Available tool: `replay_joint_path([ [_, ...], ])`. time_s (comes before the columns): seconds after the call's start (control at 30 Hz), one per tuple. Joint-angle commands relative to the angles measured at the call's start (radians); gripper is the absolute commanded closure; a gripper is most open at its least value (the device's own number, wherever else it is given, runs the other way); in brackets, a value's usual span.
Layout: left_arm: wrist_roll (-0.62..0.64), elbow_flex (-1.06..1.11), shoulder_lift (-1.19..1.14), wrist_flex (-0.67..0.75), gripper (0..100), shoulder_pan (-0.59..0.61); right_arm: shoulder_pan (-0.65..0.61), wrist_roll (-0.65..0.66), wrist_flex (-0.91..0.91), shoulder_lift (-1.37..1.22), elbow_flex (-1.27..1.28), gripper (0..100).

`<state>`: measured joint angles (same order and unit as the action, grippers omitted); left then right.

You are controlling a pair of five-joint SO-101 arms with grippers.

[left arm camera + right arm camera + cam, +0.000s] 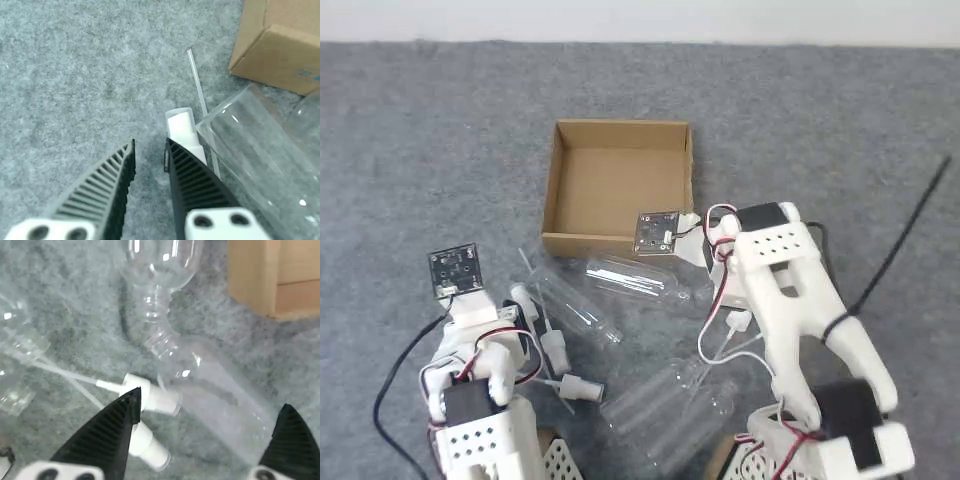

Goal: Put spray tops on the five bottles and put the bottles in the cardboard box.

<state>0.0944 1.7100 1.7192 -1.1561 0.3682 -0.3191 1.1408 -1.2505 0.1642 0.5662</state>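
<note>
The cardboard box [620, 190] stands open at the back middle of the carpet. Clear bottles lie uncapped in front of it: one [570, 300], one [635, 278], and several more [670, 400] nearer the arms. My left gripper [149, 147] is partly open with only carpet between its fingers; a white spray top [182, 127] with its dip tube [197, 82] lies just beside one finger, against a clear bottle [250, 150]. My right gripper [212, 402] is wide open, straddling a clear bottle [210, 385] lying on the carpet. Two white spray tops [150, 397] [147, 442] lie by one fingertip.
More spray tops lie between the arms [552, 345] [582, 388] and by the right arm [738, 322]. The box corner [280, 45] is close beyond the left gripper, and a box wall [280, 275] is near the right gripper. Bare grey carpet [420, 150] spreads at the left.
</note>
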Motion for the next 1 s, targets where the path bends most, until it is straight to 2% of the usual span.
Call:
replay_joint_path([
  [0.0, 0.000, -0.025, 0.021, -0.005, 91, 0.000, -0.008, 0.015, 0.062, -0.018, -0.015, 63.4],
  [0.27, 0.000, -0.025, 0.021, -0.005, 91, 0.000, 0.008, 0.055, 0.120, -0.137, -0.031, 63.6],
  [0.53, 0.000, -0.025, 0.021, -0.005, 91, 0.000, 0.097, 0.055, 0.120, -0.225, -0.112, 64.0],
  [0.77, 0.000, -0.025, 0.021, -0.005, 91, 0.000, 0.134, 0.052, 0.120, -0.240, -0.141, 82.6],
  [0.97, 0.000, -0.025, 0.021, -0.005, 91, 0.000, 0.191, 0.052, 0.113, -0.234, -0.163, 85.7],
])
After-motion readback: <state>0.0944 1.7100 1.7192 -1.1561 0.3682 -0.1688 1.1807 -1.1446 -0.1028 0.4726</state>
